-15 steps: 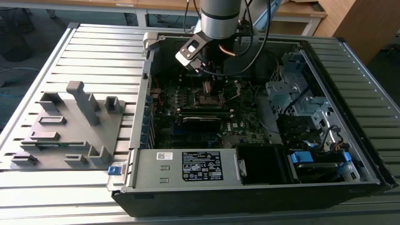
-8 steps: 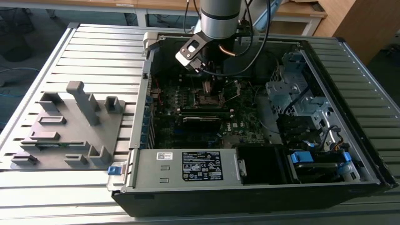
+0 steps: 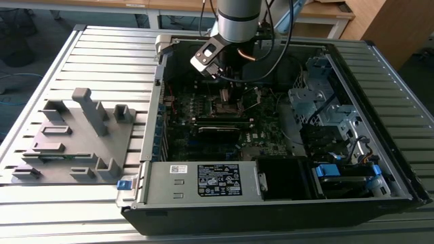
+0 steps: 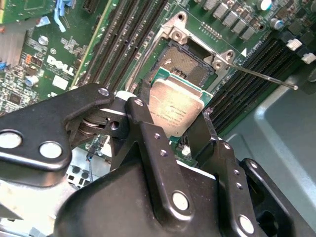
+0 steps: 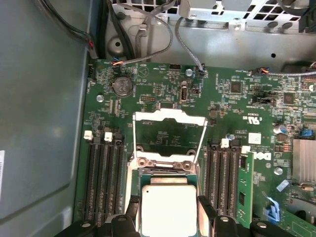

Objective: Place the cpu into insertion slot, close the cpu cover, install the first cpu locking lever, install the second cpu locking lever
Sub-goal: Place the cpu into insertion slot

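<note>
As the cpu (image 4: 174,112) sits between its fingers (image 4: 210,131), the gripper (image 4: 176,100) clamps it over the insertion slot (image 4: 190,61).

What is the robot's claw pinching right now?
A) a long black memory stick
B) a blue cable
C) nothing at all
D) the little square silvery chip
D: in the second wrist view the cpu, a small silvery square, sits between the two fingers of the gripper.

cpu (image 5: 168,210): dull satin metal top. cpu cover (image 5: 170,115): shiny bare metal. Pincer (image 4: 175,108): matt blk, shiny rivets.
</note>
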{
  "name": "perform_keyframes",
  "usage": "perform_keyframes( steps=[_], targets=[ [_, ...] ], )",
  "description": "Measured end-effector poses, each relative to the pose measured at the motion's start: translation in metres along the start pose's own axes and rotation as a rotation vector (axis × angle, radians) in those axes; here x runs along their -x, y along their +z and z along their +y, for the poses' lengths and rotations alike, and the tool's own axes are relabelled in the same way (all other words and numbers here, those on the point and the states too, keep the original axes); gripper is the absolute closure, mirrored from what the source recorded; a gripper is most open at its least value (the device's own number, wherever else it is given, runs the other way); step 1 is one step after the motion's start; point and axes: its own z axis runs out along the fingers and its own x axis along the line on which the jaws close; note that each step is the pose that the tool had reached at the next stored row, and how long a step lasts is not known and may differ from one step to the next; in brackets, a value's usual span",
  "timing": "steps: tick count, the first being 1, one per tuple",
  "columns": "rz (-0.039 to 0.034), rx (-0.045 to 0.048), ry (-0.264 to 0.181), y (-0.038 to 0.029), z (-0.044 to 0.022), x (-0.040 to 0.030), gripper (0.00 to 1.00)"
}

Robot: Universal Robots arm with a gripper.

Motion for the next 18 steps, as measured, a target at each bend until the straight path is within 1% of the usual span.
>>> perform_keyframes(
  steps=[2, 3, 4, 6, 18],
  targets=[
    [-0.0163, -0.0008, -0.001, 0.0006, 0.0, 0.0, 0.46],
    [-0.0233, -0.0012, -0.002, 0.0009, 0.0, -0.0001, 0.46],
    [-0.0246, -0.0013, -0.002, 0.001, 0.0, 0.0, 0.46],
    [-0.0248, -0.0014, -0.002, 0.0012, 0.0, 0.0, 0.46],
    [-0.0247, -0.0012, 0.0, 0.0029, -0.0001, -0.0002, 0.46]
  ],
)
